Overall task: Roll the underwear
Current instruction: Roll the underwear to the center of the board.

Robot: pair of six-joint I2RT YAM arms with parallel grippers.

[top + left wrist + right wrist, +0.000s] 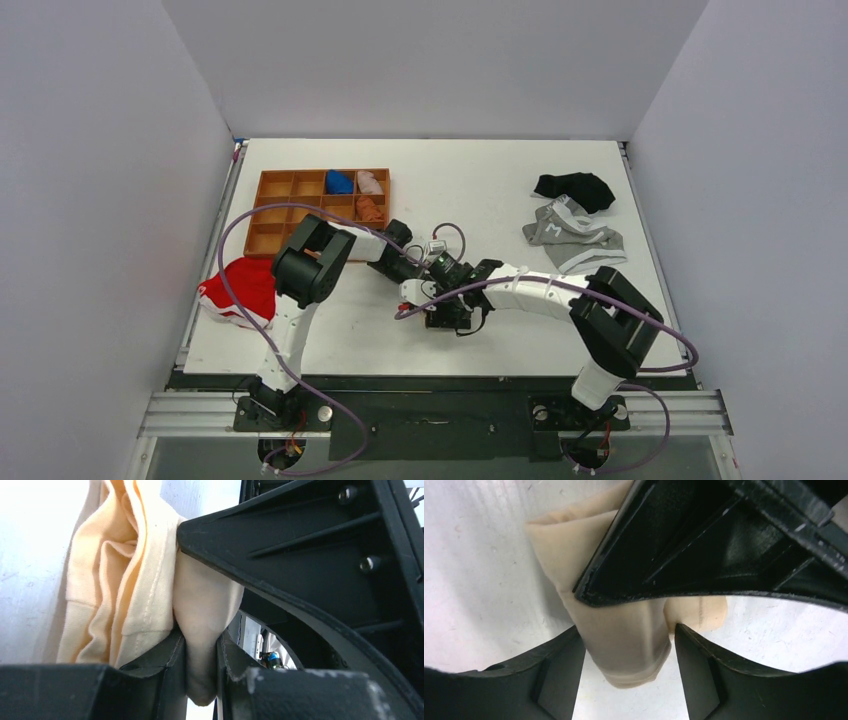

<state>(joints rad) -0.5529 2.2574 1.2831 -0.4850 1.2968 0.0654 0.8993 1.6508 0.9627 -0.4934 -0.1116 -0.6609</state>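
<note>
On the bench (pixel 500 190), at about 9 o'clock, lies a red garment (pixel 237 290), and at about 10 o'clock stands a wooden tray (pixel 262 212) with small rolled pieces in a few compartments. Both are well apart from the work. Just toward 6 o'clock of the middle, the two arms meet over the underwear (pixel 130 580). The left gripper (pixel 201 652) has its jaws pressed nearly together, pinching one thick fold of the cream cloth, while looser folds and a stitched hem bunch up at its 10 o'clock side. The right gripper (pixel 626 635) has its jaws spread to either side of the bundle. One jaw seems to touch the cloth and a sliver of bench shows beside the other, so it looks more like a straddle than a clamp, though the close view leaves that unsure. At about 2 o'clock a grey garment (pixel 572 235) and a black garment (pixel 575 188) lie untouched. In my judgement the rolling is well along, since the cloth is gathered into a compact, layered wad and not spread flat. What is left seems to be tucking in the loose hem side, tightening the roll and letting it rest on its own.
</note>
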